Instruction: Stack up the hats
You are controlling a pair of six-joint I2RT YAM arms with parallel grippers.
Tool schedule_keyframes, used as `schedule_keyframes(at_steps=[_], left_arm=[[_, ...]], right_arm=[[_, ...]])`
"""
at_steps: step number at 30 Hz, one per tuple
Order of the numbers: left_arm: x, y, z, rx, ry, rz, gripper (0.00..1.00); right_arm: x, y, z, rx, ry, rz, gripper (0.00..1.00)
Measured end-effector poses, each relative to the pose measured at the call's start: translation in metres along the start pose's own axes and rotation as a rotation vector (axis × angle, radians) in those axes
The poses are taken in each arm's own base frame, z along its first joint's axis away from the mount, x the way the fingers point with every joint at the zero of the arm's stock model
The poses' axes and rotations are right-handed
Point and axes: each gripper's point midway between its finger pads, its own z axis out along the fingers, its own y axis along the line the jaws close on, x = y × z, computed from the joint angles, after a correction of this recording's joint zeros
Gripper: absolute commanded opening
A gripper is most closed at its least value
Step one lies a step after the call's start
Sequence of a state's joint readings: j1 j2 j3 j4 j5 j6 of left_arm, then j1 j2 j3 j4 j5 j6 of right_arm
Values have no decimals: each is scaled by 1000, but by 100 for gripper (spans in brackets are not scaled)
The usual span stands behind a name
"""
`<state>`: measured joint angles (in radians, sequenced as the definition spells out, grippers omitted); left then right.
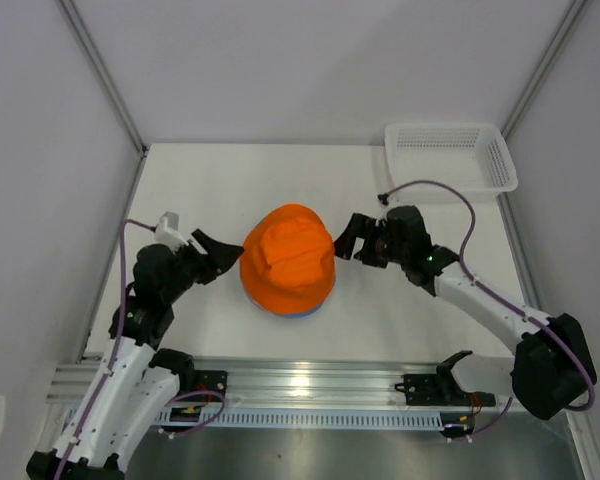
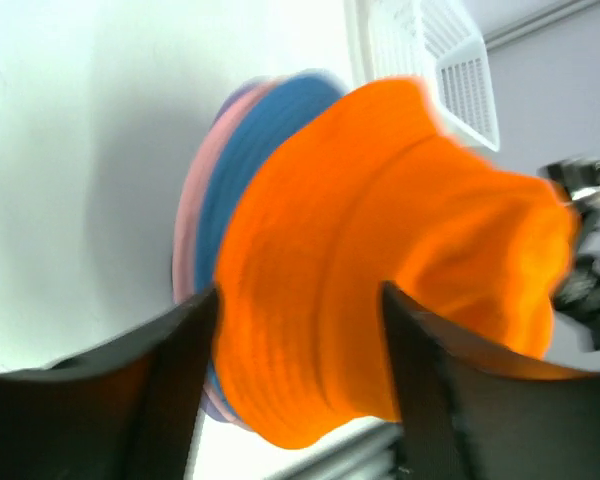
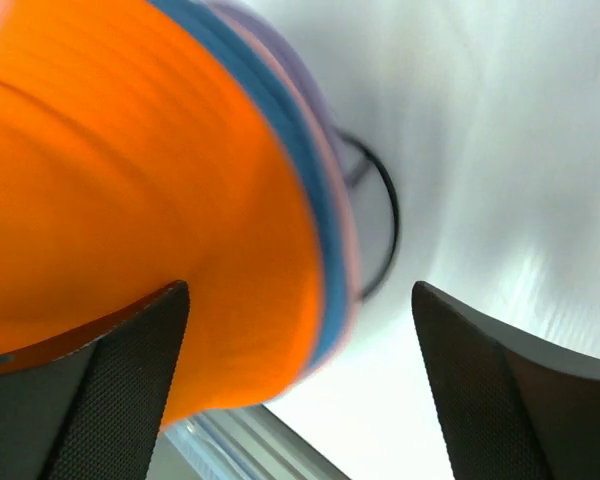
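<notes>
The orange hat (image 1: 288, 258) sits on top of a stack in the middle of the table, with only a sliver of the blue hat (image 1: 306, 313) showing under it. In the left wrist view the orange hat (image 2: 380, 250) covers the blue hat (image 2: 250, 160), the pink hat (image 2: 192, 215) and the lavender hat (image 2: 235, 100). In the right wrist view the orange hat (image 3: 130, 180), the blue brim (image 3: 302, 185) and the lavender brim (image 3: 300, 70) show. My left gripper (image 1: 220, 256) (image 2: 300, 385) is open just left of the stack. My right gripper (image 1: 348, 242) (image 3: 300, 385) is open just right of it.
A white mesh basket (image 1: 450, 155) stands at the back right corner and also shows in the left wrist view (image 2: 445, 60). A thin black wire stand (image 3: 382, 215) sticks out from under the stack. A metal rail (image 1: 310, 385) runs along the near edge.
</notes>
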<state>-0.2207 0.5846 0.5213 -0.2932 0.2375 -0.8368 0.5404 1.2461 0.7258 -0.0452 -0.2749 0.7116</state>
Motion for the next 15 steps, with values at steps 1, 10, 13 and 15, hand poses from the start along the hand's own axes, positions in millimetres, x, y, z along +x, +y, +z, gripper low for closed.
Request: schedule_keyframes(at_steps=[1, 10, 13, 15], left_arm=[[-9, -9, -6, 9, -21, 27, 92], [-109, -92, -85, 33, -308, 359, 100], [-119, -98, -102, 7, -338, 447, 99], [-123, -96, -113, -23, -346, 506, 100]], right_arm=[[-15, 11, -7, 6, -22, -42, 100], [-202, 89, -150, 82, -520, -275, 100], [-213, 81, -178, 150, -588, -297, 99], [-211, 74, -184, 192, -588, -316, 100]])
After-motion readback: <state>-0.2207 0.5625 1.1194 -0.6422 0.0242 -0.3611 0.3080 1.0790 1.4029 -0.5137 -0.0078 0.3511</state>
